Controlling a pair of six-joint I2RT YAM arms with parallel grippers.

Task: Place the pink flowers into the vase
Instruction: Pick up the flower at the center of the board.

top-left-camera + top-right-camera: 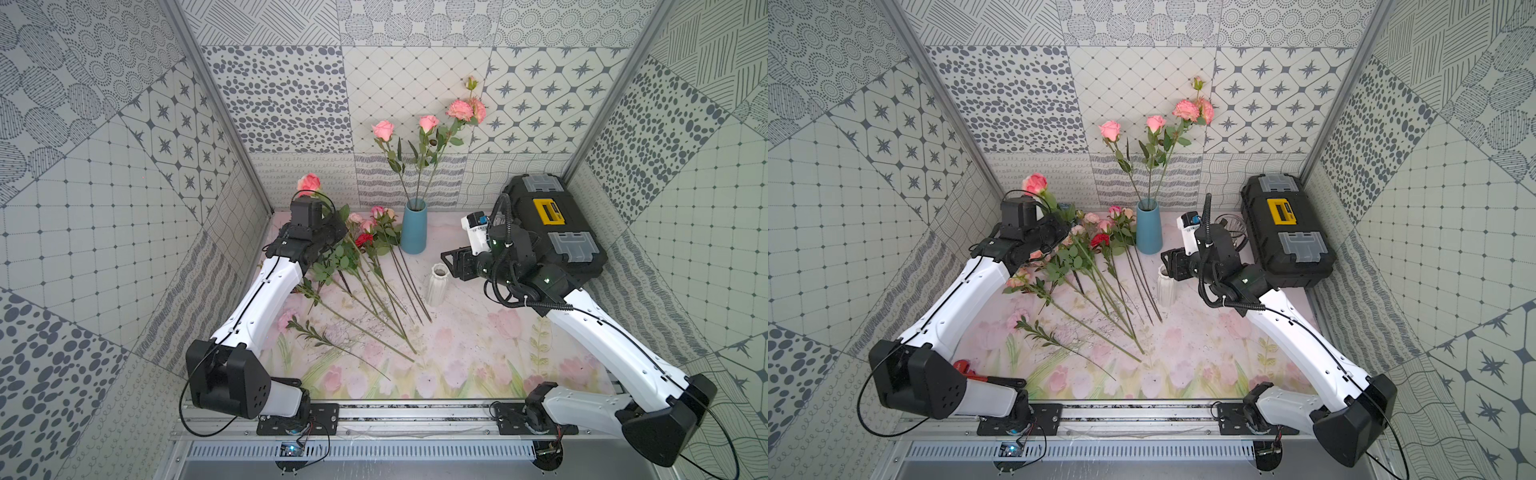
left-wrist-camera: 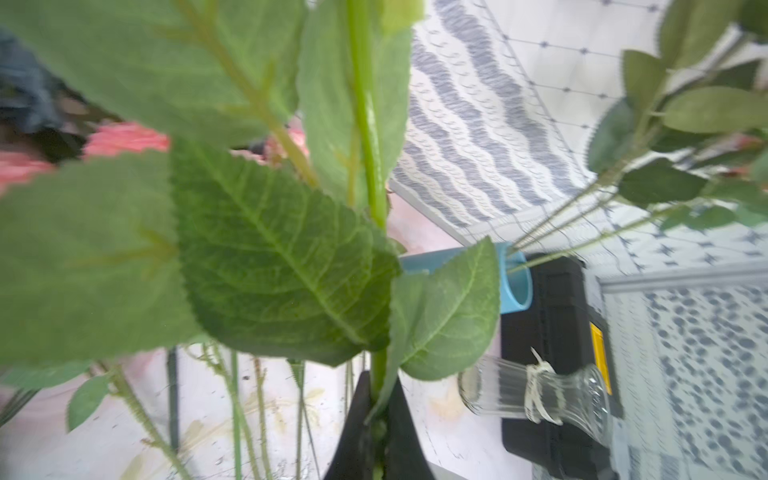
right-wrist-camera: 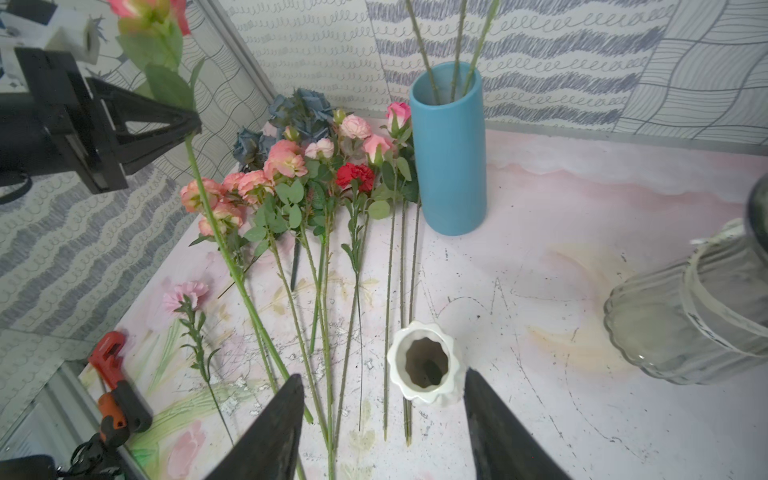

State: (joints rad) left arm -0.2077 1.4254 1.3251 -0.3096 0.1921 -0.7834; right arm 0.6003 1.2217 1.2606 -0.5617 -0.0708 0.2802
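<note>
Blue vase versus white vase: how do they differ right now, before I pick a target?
The blue vase is tall and smooth-walled; the white vase is short and ribbed, with a wavy rim. The blue vase holds three stems of pink flowers; the white vase holds none. The blue vase stands further back than the white vase. Both stand upright, mouths open upward.

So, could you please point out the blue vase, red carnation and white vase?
blue vase (image 3: 451, 158), right wrist view, middle of its outer wall
red carnation (image 3: 355, 175), right wrist view, centre of its bloom
white vase (image 3: 430, 397), right wrist view, its near outer wall
</note>
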